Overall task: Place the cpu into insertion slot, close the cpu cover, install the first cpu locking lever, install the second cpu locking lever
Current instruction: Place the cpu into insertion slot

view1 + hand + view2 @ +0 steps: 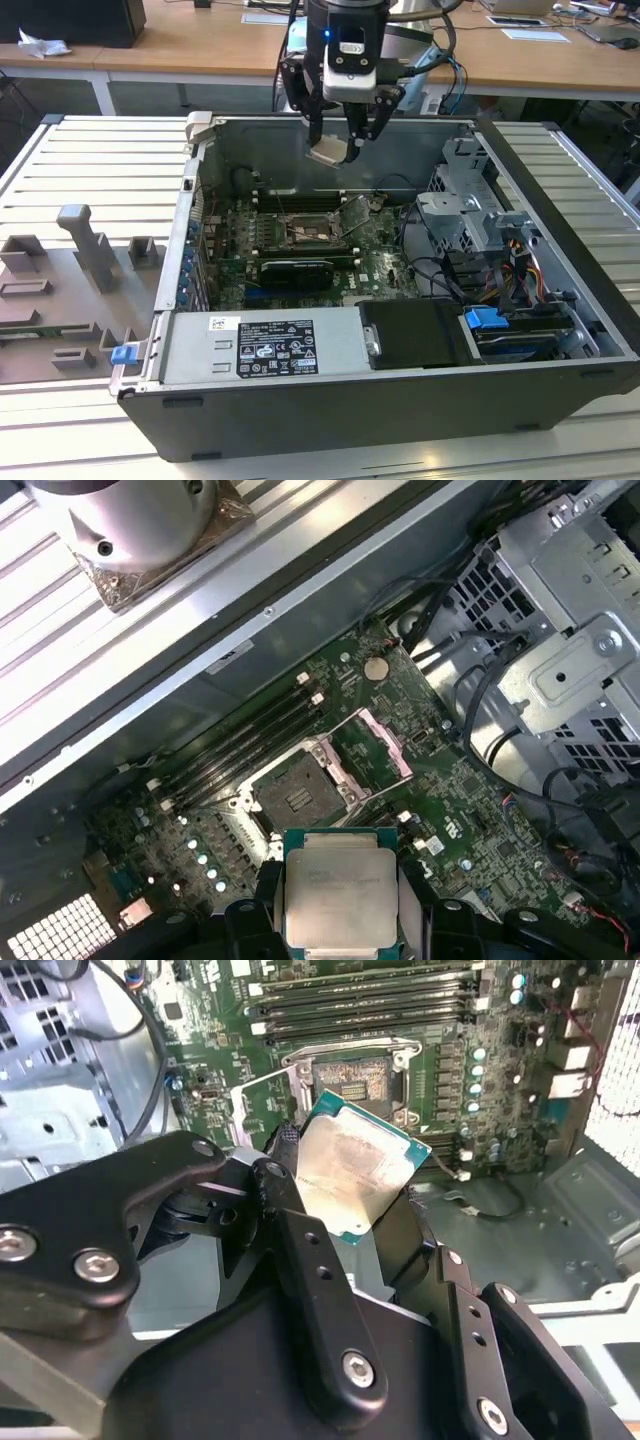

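Gripper clenched on cpu, well abv bare slot mid board; cover stands open at slot's edge.

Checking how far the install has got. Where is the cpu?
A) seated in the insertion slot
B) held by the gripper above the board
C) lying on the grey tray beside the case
B: the cpu is clamped in the gripper, raised over the motherboard, while the insertion slot lies bare with the cpu cover swung open.
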Tool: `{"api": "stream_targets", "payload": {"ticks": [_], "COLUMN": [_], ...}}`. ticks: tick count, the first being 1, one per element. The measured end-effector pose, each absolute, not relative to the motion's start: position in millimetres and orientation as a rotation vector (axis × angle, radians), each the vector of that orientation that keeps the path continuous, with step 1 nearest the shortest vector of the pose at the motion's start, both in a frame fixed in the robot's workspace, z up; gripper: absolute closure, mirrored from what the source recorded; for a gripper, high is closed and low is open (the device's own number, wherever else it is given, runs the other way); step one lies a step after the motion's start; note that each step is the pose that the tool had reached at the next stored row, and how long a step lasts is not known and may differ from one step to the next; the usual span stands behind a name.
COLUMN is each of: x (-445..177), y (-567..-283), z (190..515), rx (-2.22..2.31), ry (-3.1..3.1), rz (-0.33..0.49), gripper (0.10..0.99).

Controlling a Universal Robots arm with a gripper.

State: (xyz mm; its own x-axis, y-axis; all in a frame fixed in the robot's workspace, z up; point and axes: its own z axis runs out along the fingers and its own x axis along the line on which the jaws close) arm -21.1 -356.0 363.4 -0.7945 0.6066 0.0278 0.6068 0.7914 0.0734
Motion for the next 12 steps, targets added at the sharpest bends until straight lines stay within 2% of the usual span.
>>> {"api": "stream_targets", "payload": {"ticks": [12], "x": [-21.1], "y": [-356.0], "z": [356.0], "rx": [-1.234], "ry": [-2.89], "rz": [-0.123], "gripper": [0.545]}}
